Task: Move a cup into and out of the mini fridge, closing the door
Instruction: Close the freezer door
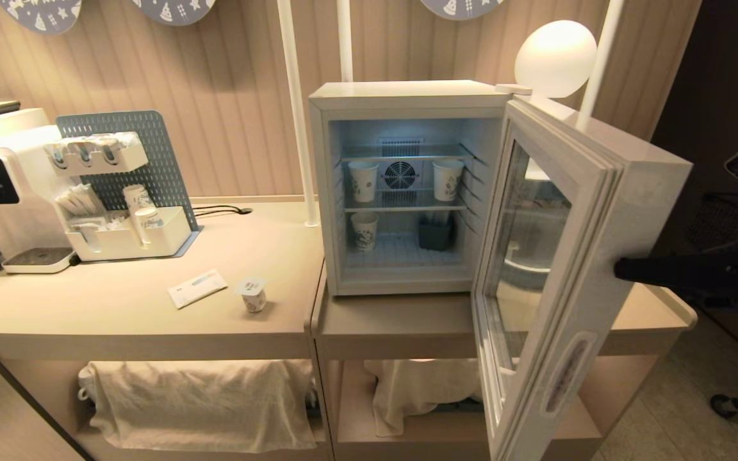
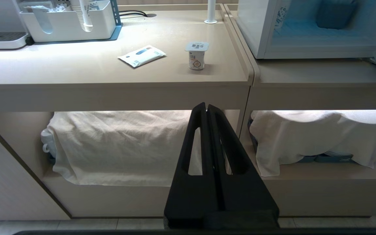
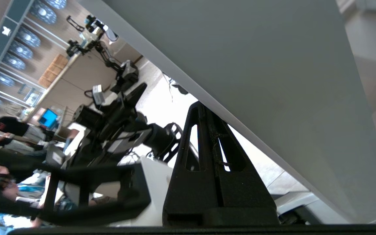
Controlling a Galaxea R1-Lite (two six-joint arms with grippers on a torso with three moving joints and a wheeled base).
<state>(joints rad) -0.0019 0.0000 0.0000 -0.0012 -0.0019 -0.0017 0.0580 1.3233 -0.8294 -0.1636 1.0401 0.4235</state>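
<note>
Cup (image 1: 252, 294): small foil-lidded pot, upright on the counter (image 1: 119, 320), beside a flat white packet (image 1: 196, 287), left of the fridge (image 1: 407, 186).
Fridge: lit, shelves holding three paper cups (image 1: 363, 181) and a dark container (image 1: 435, 234).
Door (image 1: 555, 269): swung wide open.
Right gripper (image 1: 620, 269): fingers clenched, empty, tip against the door's outer edge.
Left gripper (image 2: 207, 107): fingers clenched, empty, low before the counter.
Step, as judged: cup handling done, door now being pushed shut. Next: the right gripper, still clenched, must push the door closed.
</note>
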